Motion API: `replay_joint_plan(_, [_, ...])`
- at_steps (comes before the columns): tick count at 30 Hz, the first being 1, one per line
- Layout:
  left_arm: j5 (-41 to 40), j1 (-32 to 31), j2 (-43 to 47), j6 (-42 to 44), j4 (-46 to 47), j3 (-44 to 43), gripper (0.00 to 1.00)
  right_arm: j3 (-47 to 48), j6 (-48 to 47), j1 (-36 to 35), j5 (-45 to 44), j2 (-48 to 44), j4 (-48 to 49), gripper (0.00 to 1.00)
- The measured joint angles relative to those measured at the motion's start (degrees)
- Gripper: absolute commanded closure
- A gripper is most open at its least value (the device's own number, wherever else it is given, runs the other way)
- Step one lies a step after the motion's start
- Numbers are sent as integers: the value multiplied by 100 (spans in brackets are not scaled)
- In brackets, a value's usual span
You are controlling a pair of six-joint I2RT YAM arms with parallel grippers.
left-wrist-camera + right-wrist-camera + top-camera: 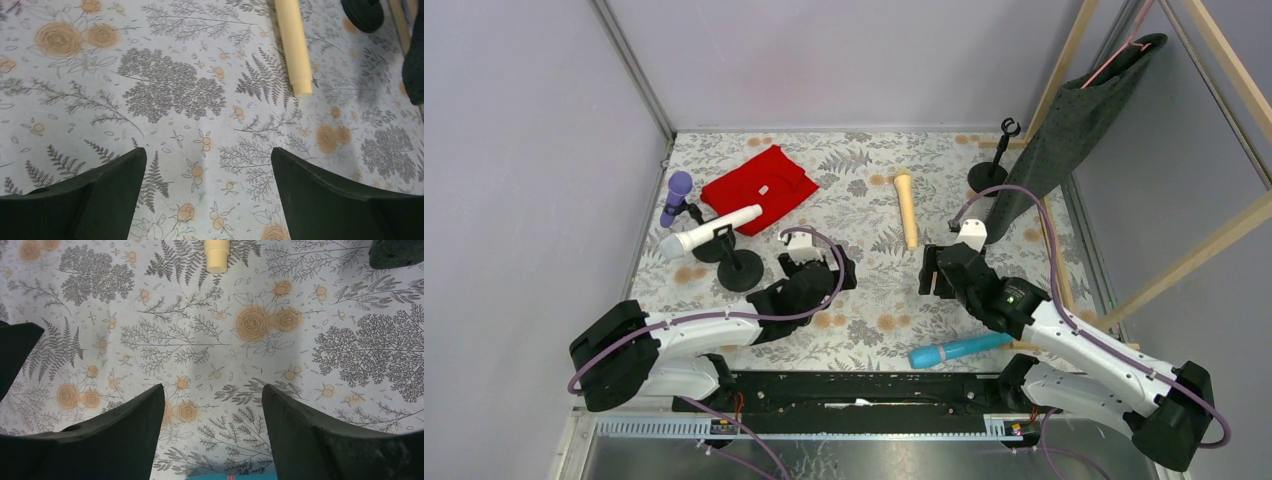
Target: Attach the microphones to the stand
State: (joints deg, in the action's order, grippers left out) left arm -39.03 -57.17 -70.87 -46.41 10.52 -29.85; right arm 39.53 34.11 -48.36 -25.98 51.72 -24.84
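Four microphones are in view, and the cream-yellow microphone point(907, 208) lies flat near the middle of the flowered counter point(864, 320), touching nothing. Well to its left, the white microphone point(709, 230) rests nearly level in the clip of a black stand point(742, 272). The purple microphone point(676, 197) stands tilted just beyond that, its lower end at another black clip. A red cloth point(759, 188) lies between those two and the cream-yellow one, toward the far side. Nearer than the cream-yellow microphone and a little to its right, the light blue microphone point(959, 348) lies on the counter beside the right arm. Far to the cream-yellow microphone's right stands a lone stand point(994, 165), close to a hanging dark grey cloth point(1074, 115). The left pincer point(836, 270) hovers to the near left of the cream-yellow microphone, released, its fingers point(100, 195) wide apart with only counter between them. The right pincer point(934, 272) sits just on the near side of that microphone's near end, also released and grasping nothing. Its wrist view shows the cream-yellow end straight ahead of the gap.
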Motion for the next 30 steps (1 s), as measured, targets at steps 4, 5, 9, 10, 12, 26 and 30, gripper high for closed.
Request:
replay_joint_plan(4, [216,0,46,262,260,46,1,175,-136,385,240,236,-55,22])
replay_joint_plan(5, [260,0,81,328,321,79,1,238,-175,492,306,293,-44,22])
replay_joint_plan(9, [319,0,205,509,435,173,1,538,-345,992,525,645,122,22])
replay_joint_plan(10, [326,0,229,562,457,188,1,629,-387,1075,573,776,168,22])
replay_joint_plan(12, [330,0,278,658,457,208,1,916,-498,1233,638,1174,310,22])
replay_joint_plan(26, [479,28,879,1106,402,610,1,2966,-699,2889,741,3692,1027,21])
replay_joint_plan(30, [490,61,1010,1104,398,704,1,2973,-564,3464,638,3694,1150,21])
